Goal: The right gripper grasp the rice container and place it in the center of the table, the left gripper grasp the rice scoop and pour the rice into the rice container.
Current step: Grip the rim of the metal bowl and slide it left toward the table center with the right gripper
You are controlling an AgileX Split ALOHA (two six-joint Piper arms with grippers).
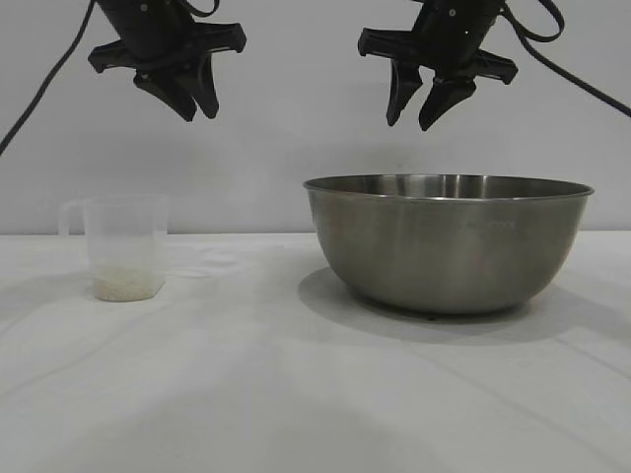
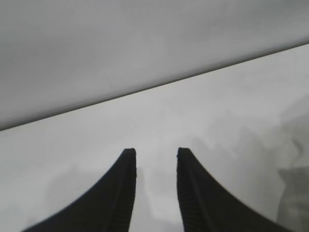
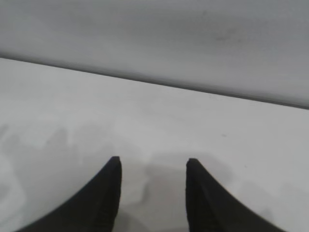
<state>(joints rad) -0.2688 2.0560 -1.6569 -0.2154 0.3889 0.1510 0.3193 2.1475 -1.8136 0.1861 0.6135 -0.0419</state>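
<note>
The rice container, a large steel bowl, stands on the white table right of the middle. The rice scoop, a small translucent cup with a side handle, stands at the left with a little white rice in its bottom. My left gripper hangs high above the scoop, open and empty; it also shows in the left wrist view. My right gripper hangs high above the bowl's left part, open and empty; it also shows in the right wrist view. Both wrist views show mostly bare table and wall.
A plain grey wall runs behind the table. Black cables hang from both arms at the top corners.
</note>
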